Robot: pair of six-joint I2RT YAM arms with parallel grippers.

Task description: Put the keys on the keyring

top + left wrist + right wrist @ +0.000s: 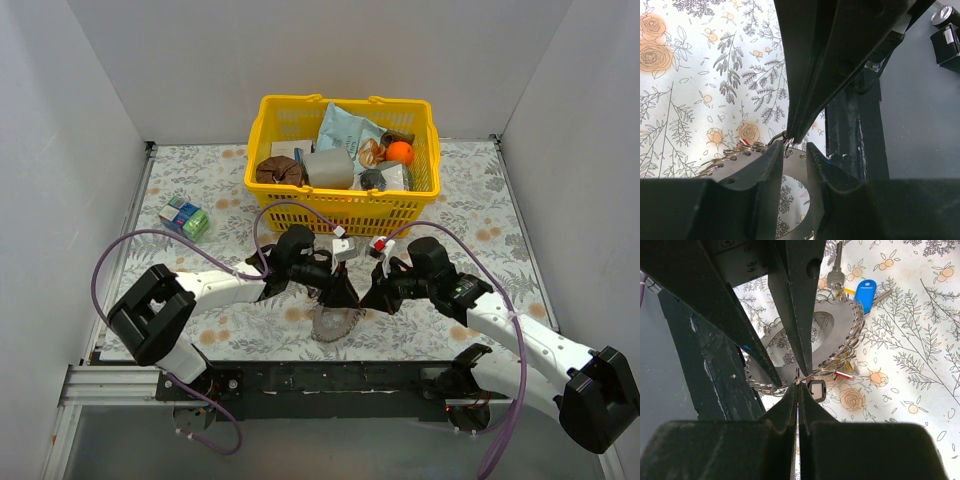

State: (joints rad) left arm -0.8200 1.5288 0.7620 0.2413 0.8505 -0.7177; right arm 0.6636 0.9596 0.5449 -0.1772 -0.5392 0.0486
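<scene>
The keyring (840,326) is held up above the floral tablecloth (520,230) at the near edge, between the two arms. In the top view it is only a silvery part-disc below the meeting grippers, with no key to be made out. The right wrist camera gives far more: the hollow centre, the fringe of small wire loops around the rim, and the keys fanned off the far side. The silver key (836,271) has its head at the fringe and its blade pointing straight away from the ring, toward the top of that frame. The blue-headed key (866,292) lies just beside it, its long axis tilted a little to the right; a yellow piece sits between the two, and a red sliver shows on the near rim. The right gripper (797,386) has its fingers pressed tight together with the tip at the fringe (whether a loop is pinched there, I cannot tell). The left gripper (793,152) stands at a narrow gap astride the ring's band, and its own camera shows silver metal between the fingers. Whether they actually clamp it cannot be told. Only the top view shows the yellow basket (300,99) of assorted goods at the back.
</scene>
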